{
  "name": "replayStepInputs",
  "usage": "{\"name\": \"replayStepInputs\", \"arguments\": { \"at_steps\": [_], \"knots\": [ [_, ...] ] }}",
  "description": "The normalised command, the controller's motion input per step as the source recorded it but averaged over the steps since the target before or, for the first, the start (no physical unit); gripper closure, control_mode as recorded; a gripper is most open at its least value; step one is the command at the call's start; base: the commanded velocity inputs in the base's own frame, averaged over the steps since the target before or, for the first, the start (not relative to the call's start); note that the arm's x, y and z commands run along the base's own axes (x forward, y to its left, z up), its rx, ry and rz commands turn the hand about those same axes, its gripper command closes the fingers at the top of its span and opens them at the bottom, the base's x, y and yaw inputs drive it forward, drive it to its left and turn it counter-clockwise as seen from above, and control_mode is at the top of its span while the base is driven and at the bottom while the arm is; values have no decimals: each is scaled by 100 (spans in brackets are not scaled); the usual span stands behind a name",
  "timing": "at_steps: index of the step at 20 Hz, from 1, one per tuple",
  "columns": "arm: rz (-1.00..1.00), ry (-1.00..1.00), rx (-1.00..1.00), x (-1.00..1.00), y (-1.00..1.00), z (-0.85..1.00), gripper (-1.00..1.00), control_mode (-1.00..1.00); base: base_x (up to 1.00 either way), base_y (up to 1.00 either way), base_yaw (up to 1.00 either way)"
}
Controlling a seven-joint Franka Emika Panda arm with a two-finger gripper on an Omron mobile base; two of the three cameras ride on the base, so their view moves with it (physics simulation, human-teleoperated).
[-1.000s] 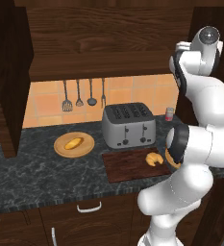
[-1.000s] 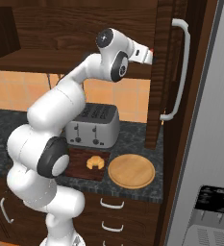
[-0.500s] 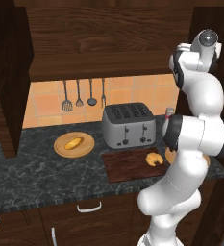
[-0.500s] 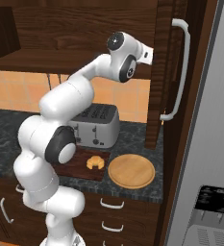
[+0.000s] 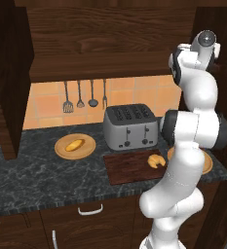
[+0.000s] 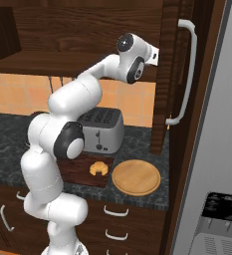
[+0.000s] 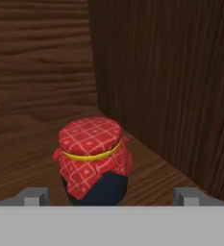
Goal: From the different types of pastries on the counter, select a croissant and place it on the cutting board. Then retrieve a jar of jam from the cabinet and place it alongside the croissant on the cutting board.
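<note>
Swung further right toward the cabinet (image 6: 170, 64) since 1 s ago, hand now reaching inside. Gripper (image 7: 111, 197) spread wide, empty, fingertips (image 7: 34, 196) flanking the jar of jam (image 7: 93, 161) on the grained wooden shelf (image 7: 31, 153): squat dark body, red checked cloth cap, gold band. Below, lumpy golden croissant (image 5: 156, 160) already lying on the flat reddish cutting board (image 5: 129, 167), atop the speckled counter (image 5: 42, 177). Judged about half done; jar not yet grasped or carried down.

The jar of jam (image 7: 93, 161) stands upright on the cabinet (image 7: 46, 62) shelf with bare wood on every side. The cabinet's side panel rises near its right and the back wall stands beyond it.
</note>
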Motion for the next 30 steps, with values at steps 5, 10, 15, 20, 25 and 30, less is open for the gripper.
{"name": "replayStepInputs", "arguments": {
  "at_steps": [5, 10, 15, 20, 25, 30],
  "knots": [
    [0, 1, 0, 39, -1, 0, -100, -100, 0, 0, 0],
    [-1, 4, 0, 31, -1, -4, 100, -100, 0, 0, 0],
    [-4, 2, 0, 9, -10, -1, 100, -100, 0, 0, 0],
    [-4, 0, 0, -5, -6, 0, 100, -100, 0, 0, 0],
    [-3, -12, -2, -73, 32, 11, 100, -100, 0, 0, 0],
    [-10, -15, -9, -99, 88, 0, 100, -100, 0, 0, 0]
  ]
}}
